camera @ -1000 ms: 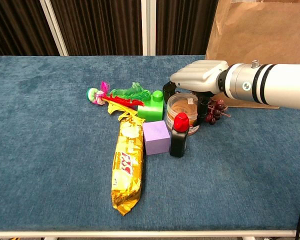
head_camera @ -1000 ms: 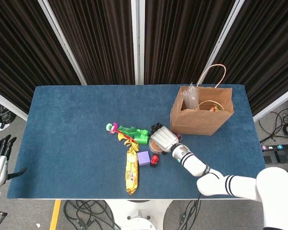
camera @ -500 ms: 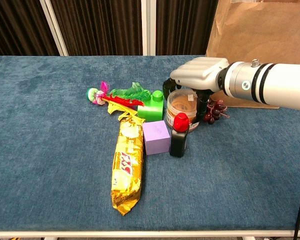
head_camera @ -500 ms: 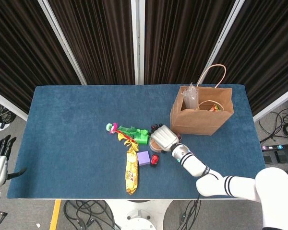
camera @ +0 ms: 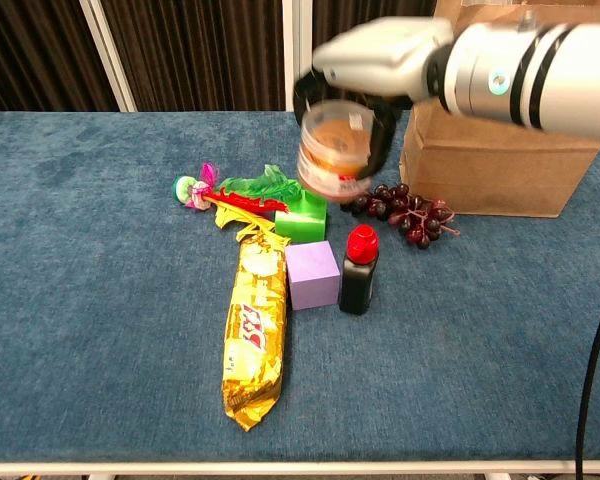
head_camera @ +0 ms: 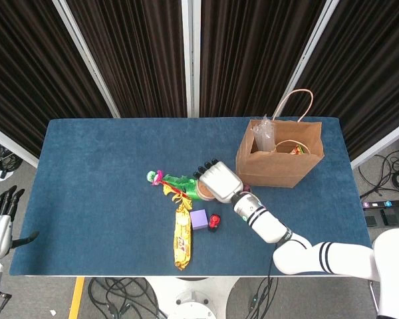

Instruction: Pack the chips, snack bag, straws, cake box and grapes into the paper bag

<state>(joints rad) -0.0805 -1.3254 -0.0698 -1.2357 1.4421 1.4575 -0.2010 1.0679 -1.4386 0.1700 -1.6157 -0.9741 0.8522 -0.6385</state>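
1 clear round cake box point(camera: 336, 146) hangs above the blue table point(head_camera: 93, 173), clamped in the right hand point(camera: 380, 60), whose fingers point(camera: 383, 132) curl down around its sides. That arm reaches in from the right, palm down. Below it lie 1 bunch of grapes point(camera: 405, 213), 1 green block point(camera: 304, 216), 1 purple cube point(camera: 313, 275), 1 red-capped bottle point(camera: 359, 270) and 1 yellow chips bag point(camera: 255, 330). 1 paper bag point(head_camera: 279, 156) stands open, with clear plastic and other items inside. At the table's left edge, the left hand point(head_camera: 0, 222) holds nothing, fingers apart.
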